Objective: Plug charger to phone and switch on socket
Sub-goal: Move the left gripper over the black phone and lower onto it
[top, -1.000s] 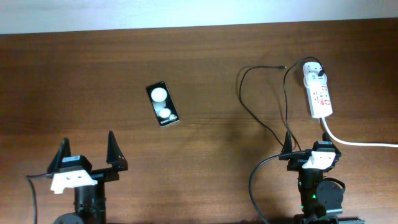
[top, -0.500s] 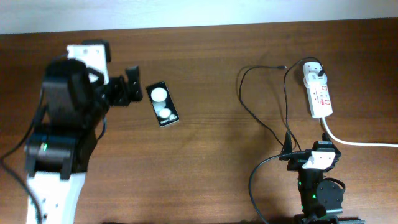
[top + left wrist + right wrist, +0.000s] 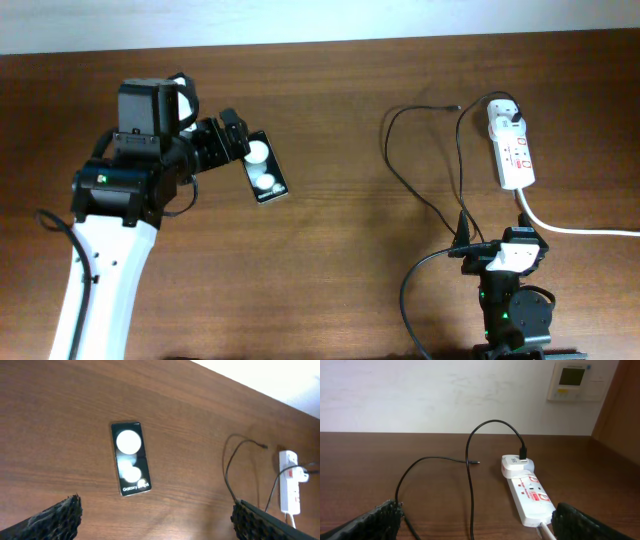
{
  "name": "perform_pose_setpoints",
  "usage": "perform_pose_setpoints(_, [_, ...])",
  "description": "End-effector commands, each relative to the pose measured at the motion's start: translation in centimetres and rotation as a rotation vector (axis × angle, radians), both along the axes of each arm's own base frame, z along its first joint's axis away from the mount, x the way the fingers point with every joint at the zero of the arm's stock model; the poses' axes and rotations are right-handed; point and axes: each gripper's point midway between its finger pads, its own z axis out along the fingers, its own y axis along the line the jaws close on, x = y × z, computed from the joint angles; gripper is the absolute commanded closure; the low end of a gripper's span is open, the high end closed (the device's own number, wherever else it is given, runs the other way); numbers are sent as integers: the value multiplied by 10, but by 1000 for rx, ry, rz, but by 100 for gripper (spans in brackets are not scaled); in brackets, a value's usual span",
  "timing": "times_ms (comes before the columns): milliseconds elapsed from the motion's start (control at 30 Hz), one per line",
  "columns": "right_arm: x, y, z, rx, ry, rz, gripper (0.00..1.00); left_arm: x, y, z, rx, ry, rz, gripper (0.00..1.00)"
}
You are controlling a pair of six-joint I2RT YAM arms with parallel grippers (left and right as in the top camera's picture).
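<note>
Phone: lying face up, upper left of centre in the overhead view, nothing plugged in.
Left gripper: hovering just beside its upper end, fingers spread wide, holding nothing.
Charger: looping at upper right, connector tip lying free, adapter sitting in the socket.
Right gripper: sitting low right, fingers parted, empty.
Step, as judged: reaching for the phone. The next move is calling for a grip across its long edges.

The left arm has a white link, black housing, a green light and black cables.
</note>
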Motion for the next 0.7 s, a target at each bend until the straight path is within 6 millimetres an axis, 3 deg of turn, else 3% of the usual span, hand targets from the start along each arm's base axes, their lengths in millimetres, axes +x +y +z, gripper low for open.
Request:
perform_pose_setpoints(0, [0, -1, -3, -3, 8, -2, 2, 16, 6, 12, 7, 15, 77, 0])
perform_pose_setpoints(67, [0, -1, -3, -3, 8, -2, 1, 32, 9, 14, 40, 72, 95, 1])
perform_pose_setpoints(167, [0, -1, -3, -3, 8, -2, 1, 68, -18, 10, 32, 101, 100, 0])
perform_pose_setpoints(233, [0, -1, -3, -3, 8, -2, 1, 81, -29, -2, 68, 115, 135, 0])
perform_pose_setpoints(300, [0, -1, -3, -3, 8, -2, 1, 88, -43, -47, 125, 209, 197, 1])
perform_pose_setpoints(400, [0, -1, -3, -3, 8, -2, 2, 88, -44, -118, 176, 401, 223, 1])
perform_pose_setpoints(533, [0, -1, -3, -3, 8, -2, 1, 69, -42, -177, 219, 605, 206, 1])
perform_pose_setpoints(667, [0, -1, -3, -3, 8, -2, 1, 51, -42, -218, 182, 724, 157, 1])
